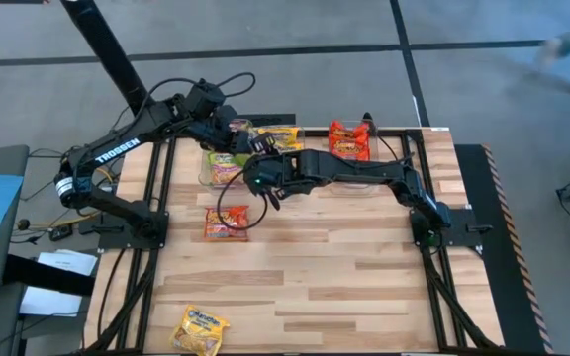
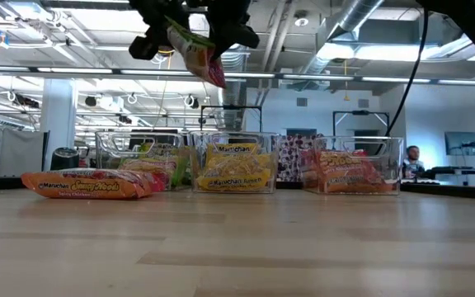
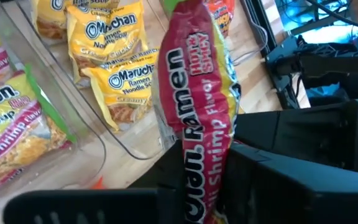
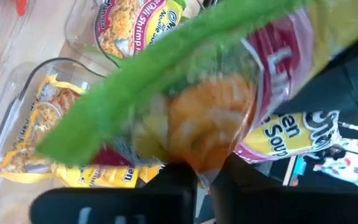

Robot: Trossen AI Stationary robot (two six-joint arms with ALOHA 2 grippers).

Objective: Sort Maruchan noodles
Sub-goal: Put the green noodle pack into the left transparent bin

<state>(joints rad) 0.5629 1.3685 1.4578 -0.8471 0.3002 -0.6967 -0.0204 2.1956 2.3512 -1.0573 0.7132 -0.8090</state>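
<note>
The worktop [image 1: 364,257] carries a row of clear bins, the yellow bin [image 1: 277,138] in the middle. Just beside it, on the left arm's side, stands the shrimp bin [image 1: 221,168]. Both arms meet high above these two bins. A green-and-pink packet [image 3: 194,106] hangs between them, long axis close to upright, lower end tipped toward the yellow bin. The left fingers [image 3: 291,180] are closed around its upper part. Its edge also lies between the right fingers [image 4: 104,202]; whether they pinch it or have let go I cannot tell. The matching shrimp bin lies below the packet, nearer the left arm, so that arm looks better placed to lower it.
</note>
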